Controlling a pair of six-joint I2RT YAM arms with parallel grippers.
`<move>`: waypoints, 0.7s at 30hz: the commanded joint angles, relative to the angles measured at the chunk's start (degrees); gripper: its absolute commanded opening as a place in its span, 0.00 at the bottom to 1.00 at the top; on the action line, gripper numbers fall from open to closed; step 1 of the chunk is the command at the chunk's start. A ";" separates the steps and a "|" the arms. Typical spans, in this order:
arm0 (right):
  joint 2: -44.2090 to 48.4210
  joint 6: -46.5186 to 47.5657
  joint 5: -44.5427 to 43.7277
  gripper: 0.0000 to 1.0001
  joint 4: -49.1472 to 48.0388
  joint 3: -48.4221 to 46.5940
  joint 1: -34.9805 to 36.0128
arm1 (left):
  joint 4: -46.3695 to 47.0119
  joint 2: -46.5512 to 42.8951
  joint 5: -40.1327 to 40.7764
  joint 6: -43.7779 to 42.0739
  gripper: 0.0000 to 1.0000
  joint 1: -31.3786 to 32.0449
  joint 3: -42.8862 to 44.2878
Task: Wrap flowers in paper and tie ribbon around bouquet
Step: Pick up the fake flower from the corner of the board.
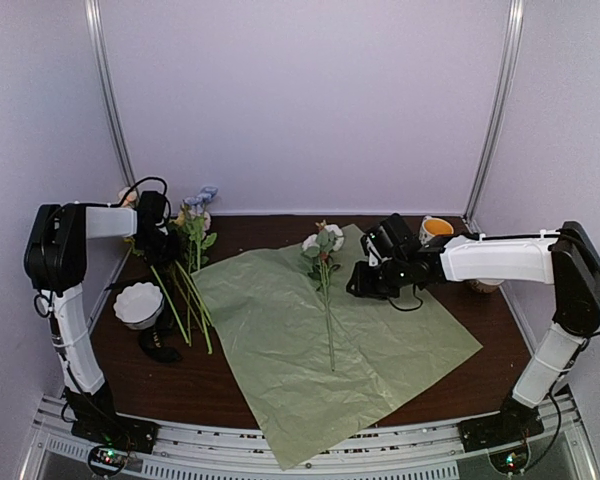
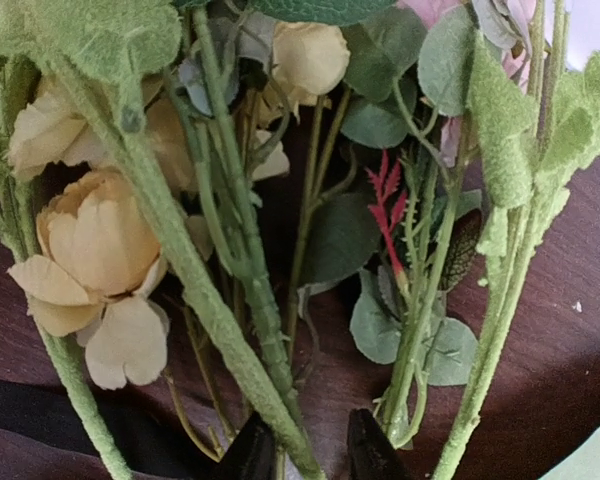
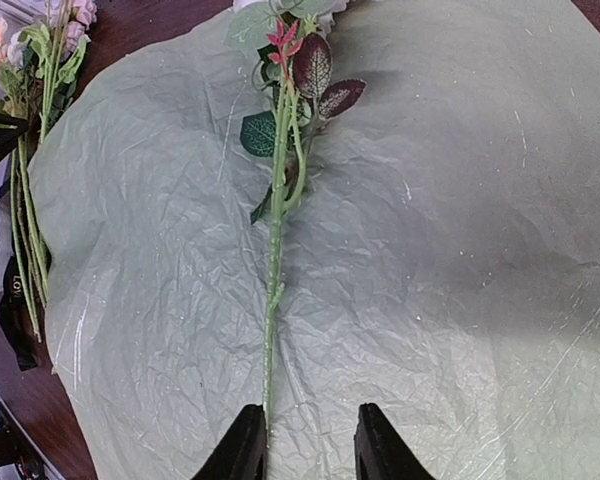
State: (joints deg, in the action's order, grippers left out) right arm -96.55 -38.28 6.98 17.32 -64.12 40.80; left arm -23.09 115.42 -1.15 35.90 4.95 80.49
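A bunch of flowers (image 1: 188, 262) lies on the dark table left of the pale green paper (image 1: 280, 350). My left gripper (image 1: 168, 248) is down among their stems. In the left wrist view a fuzzy green stem (image 2: 195, 290) runs between the jaws of the left gripper (image 2: 307, 452), against the left finger, with a gap on the right. A single flower (image 1: 325, 290) lies on the paper, its stem (image 3: 273, 250) ending beside the left finger of my right gripper (image 3: 307, 445), which hovers open over the paper (image 3: 430, 250). The black ribbon (image 1: 160, 347) lies coiled near the bunch's stem ends.
A white ribbed bowl (image 1: 140, 303) sits on the table left of the flower stems. A mug (image 1: 435, 228) with an orange inside stands at the back right, behind the right arm. White walls close in the table on three sides.
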 commanded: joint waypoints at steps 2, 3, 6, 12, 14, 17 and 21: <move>1.45 1.35 -1.70 0.32 0.82 1.02 0.25 | -0.55 0.78 1.15 -1.06 0.28 -0.18 1.88; 1.45 1.42 -1.71 0.32 0.87 1.01 0.25 | -0.97 1.12 1.10 -0.97 0.28 -0.33 2.13; 1.50 1.77 -1.60 0.32 1.02 0.96 0.22 | -1.29 1.84 1.14 -0.90 0.26 -0.57 2.36; 1.72 2.23 -1.71 0.32 1.48 1.00 0.16 | -1.74 2.92 0.83 -0.94 0.15 -0.74 2.74; 1.88 2.40 -1.79 0.32 1.61 1.06 0.16 | -1.78 2.89 0.66 -0.62 0.05 -0.91 2.45; 2.21 2.49 -1.91 0.32 1.76 1.11 0.08 | -1.37 1.91 0.15 -0.03 0.00 -1.04 1.66; 2.58 2.75 -2.26 0.32 2.14 1.06 0.07 | 0.90 -1.50 0.01 1.56 0.00 -1.08 -0.75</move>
State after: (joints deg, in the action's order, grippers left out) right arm -96.03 -36.25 6.72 18.31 -63.83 40.80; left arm -24.32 117.19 -0.82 36.49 4.27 81.52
